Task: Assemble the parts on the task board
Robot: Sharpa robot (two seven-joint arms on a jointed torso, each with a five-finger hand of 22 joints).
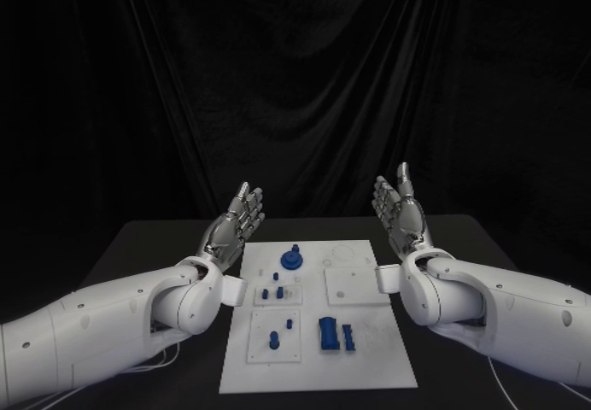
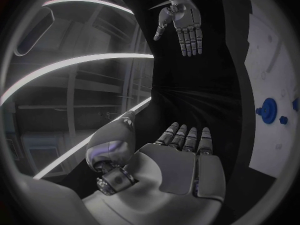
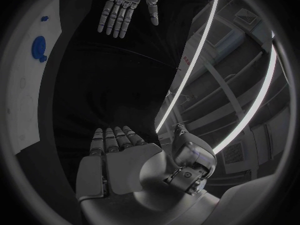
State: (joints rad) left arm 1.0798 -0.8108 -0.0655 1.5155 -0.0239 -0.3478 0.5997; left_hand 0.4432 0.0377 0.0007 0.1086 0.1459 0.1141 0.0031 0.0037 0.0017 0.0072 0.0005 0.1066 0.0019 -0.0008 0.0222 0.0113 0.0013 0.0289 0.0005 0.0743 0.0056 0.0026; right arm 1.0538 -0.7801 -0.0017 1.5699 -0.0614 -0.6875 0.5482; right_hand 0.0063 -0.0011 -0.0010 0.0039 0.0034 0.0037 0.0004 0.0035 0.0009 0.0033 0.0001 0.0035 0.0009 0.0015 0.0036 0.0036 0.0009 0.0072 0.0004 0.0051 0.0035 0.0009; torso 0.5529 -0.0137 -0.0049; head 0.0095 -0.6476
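Left robot hand (image 1: 236, 224) and right robot hand (image 1: 400, 215) raised above the black surface (image 1: 160, 239), palms facing each other, fingers extended and slightly apart, holding nothing. White task board (image 1: 370, 359) lies flat between the two arms. Blue parts (image 1: 292, 258) sit on the board, the largest apparently a round piece near its far edge; the smaller ones toward the near half are too small to identify.

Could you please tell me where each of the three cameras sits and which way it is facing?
Head view: on the robot's head, looking down at the white task board on the black table; both white arms, left hand and right hand raised, open.
Left wrist view: behind the left hand, facing across to the right hand.
Right wrist view: behind the right hand, facing the left hand.
Shared: both wrist views show the round blue part.
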